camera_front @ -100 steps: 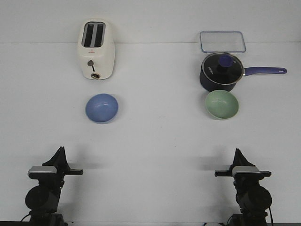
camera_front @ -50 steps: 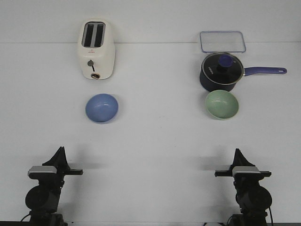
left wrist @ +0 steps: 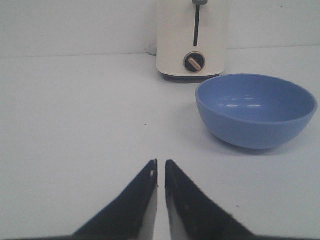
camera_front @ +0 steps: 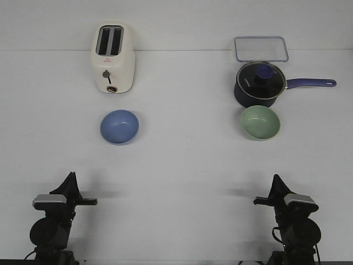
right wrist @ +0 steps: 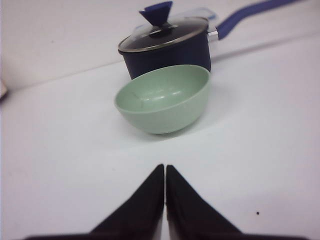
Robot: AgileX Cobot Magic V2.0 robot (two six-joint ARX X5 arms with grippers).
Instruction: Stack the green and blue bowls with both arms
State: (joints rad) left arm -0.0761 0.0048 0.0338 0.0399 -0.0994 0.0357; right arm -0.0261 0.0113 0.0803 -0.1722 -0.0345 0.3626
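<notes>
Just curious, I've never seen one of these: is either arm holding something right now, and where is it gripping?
Nothing is held. The left tool and right tool are shut on nothing, short of the blue bowl and green bowl.

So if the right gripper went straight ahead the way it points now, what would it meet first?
Most likely the green bowl, which sits nearly dead ahead of the right gripper, with the saucepan just behind it.

R gripper [right wrist: 164, 172] fingertips pressed together, nothing btwn them, pointing at green bowl [right wrist: 163, 106]. Bowl sits upright on white table [right wrist: 65, 165], apart from the tips, looks empty. Dark navy saucepan [right wrist: 167, 52] w/ glass lid [right wrist: 163, 33] and blue knob just behind bowl; blue handle [right wrist: 247, 13] runs off toward frame edge.
</notes>
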